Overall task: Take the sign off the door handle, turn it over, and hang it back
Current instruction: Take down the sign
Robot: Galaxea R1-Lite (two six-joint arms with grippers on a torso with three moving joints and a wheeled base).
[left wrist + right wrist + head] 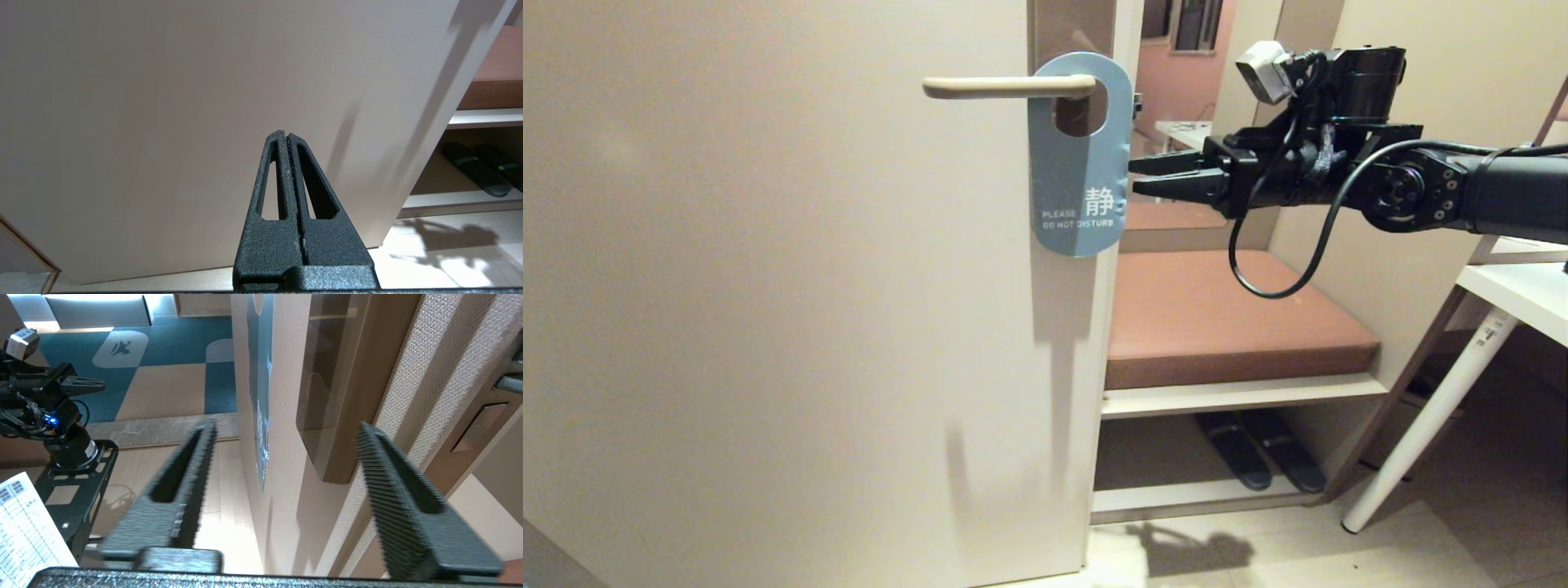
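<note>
Indoors, the sign (1080, 155) (blue face out) hangs on the door handle (1009, 86); right gripper (1131, 175) open, seemingly just beside it.

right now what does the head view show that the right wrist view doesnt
Head view only: the door handle through the sign's hole, its blue DO NOT DISTURB face readable, the cushioned bench. Right wrist view only: the open right gripper with one finger on either side of the sign's edge, patterned carpet. Both: sign, door, right gripper.
</note>
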